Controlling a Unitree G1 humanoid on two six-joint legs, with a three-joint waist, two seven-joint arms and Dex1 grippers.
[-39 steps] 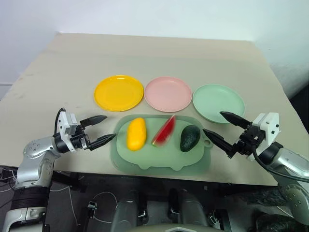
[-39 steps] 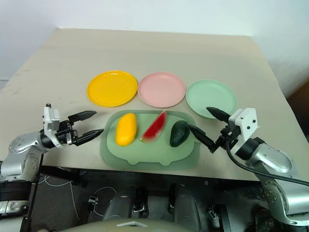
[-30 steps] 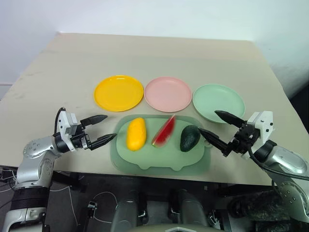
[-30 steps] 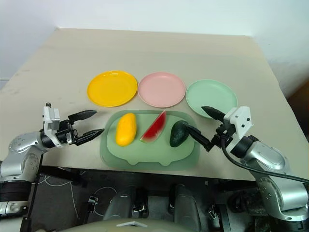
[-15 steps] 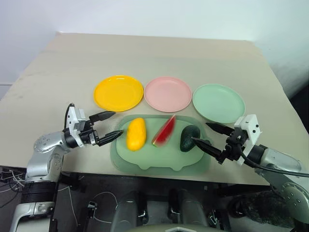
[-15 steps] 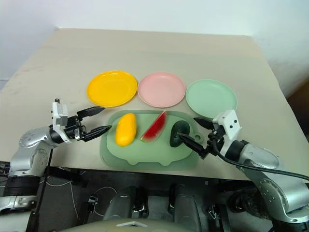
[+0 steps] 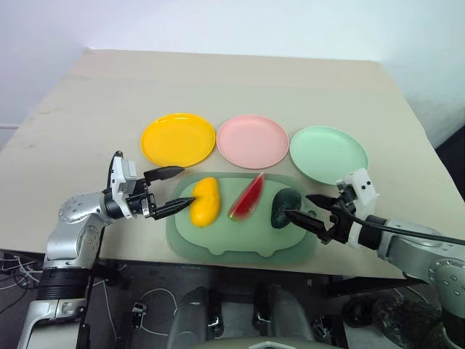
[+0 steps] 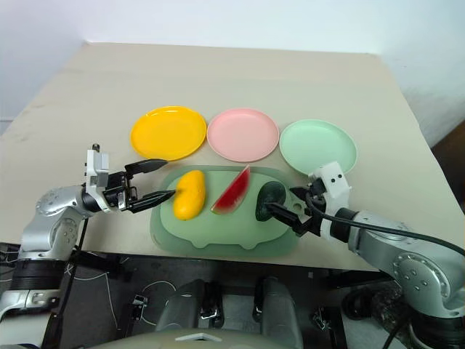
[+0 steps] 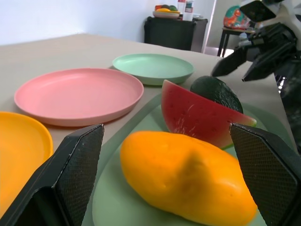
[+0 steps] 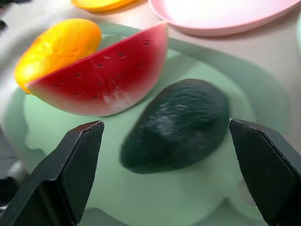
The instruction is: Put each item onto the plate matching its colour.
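At the left of the head view the left gripper (image 7: 171, 189) stands with its jaws wide apart and nothing between them, the lower fingertip just over the left side of the yellow mango (image 7: 205, 201). In the left wrist view the mango lies squarely between the two black fingers (image 9: 70, 174), so the line looks good; I'd say it needs to push in a little further until the fruit sits deep between the pads, then close across the narrow waist, not the tapered end, or the smooth skin could squirt out. The mango lies lengthwise at the left end of the pale green board (image 7: 240, 243) in the lower middle of the frame, with the watermelon wedge (image 7: 246, 197) leaning up beside it at centre, close enough that a careless sweep might tip it.

Above the board the three plates sit in a row, all bare: yellow plate (image 7: 178, 139), pink plate (image 7: 253, 141), mint plate (image 7: 328, 154).

Toward the lower right, the dark avocado (image 7: 285, 207) lies at the board's right end. The right gripper (image 7: 304, 206) is also spread fully, empty, its fingers to either side of the avocado's near end. It should straddle the widest part before closing, then lift clear to the mint plate just behind.
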